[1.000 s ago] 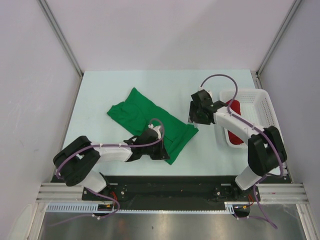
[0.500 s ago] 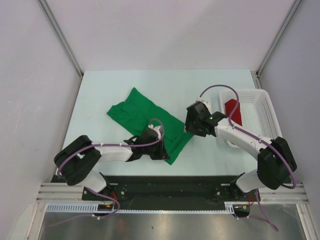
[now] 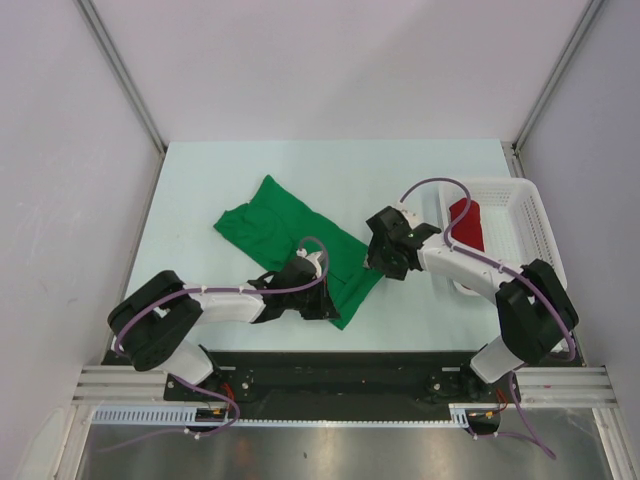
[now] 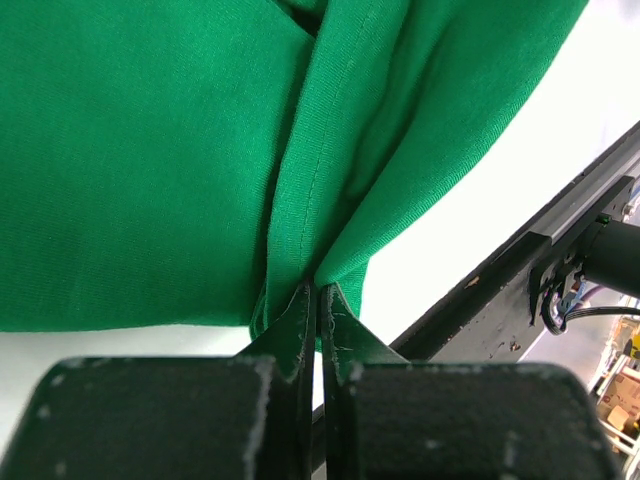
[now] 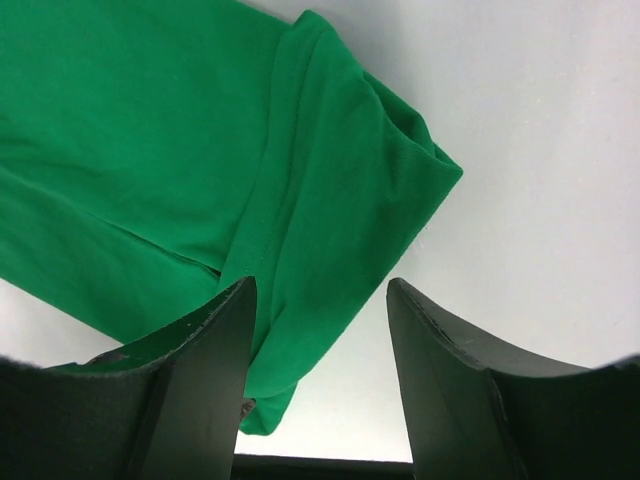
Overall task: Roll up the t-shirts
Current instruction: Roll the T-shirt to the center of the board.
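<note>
The green t-shirt [image 3: 290,232] lies spread slantwise on the table, from back left to front right. My left gripper [image 3: 325,305] is shut on its near bottom hem, the cloth [image 4: 330,180] bunched between the jaws. My right gripper [image 3: 381,262] is open and empty, hovering over the shirt's right corner [image 5: 340,200], the jaws spread apart over the hem edge. The red rolled t-shirt [image 3: 466,224] lies in the white mesh basket [image 3: 535,225] at the right.
The black front rail [image 3: 340,375] runs along the near table edge, close in front of my left gripper. White walls with metal posts stand around the table. Bare table surface [image 3: 330,170] lies behind the green shirt.
My right gripper has moved from beside the basket leftward and nearer, down to the green shirt's right corner. The left gripper has kept its hold and place.
</note>
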`<state>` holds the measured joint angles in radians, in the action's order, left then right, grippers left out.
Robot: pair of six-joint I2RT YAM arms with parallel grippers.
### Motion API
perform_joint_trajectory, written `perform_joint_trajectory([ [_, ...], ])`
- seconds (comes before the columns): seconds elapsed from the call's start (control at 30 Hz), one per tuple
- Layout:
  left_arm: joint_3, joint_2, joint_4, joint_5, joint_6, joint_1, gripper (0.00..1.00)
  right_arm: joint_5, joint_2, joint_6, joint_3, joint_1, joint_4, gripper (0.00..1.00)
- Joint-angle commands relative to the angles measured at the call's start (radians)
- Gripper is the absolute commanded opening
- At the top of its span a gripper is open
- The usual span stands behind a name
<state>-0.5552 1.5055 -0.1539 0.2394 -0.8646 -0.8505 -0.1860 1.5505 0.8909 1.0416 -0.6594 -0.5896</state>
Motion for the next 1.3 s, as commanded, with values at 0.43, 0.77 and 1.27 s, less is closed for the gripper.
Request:
perform_joint_trajectory([
  [0.43,-0.009,0.002,0.013,-0.018,0.016,0.010,0.00,-0.012,0.037,0.042,0.002,0.090,0.014,0.36],
  [0.77,-0.008,-0.005,0.020,-0.022,0.030,0.014,0.00,0.040,0.091,0.019,0.011,0.150,0.070,0.26],
  [1.27,-0.003,-0.016,0.017,-0.006,0.059,0.019,0.00,0.062,0.198,0.008,0.129,0.153,0.005,0.16],
])
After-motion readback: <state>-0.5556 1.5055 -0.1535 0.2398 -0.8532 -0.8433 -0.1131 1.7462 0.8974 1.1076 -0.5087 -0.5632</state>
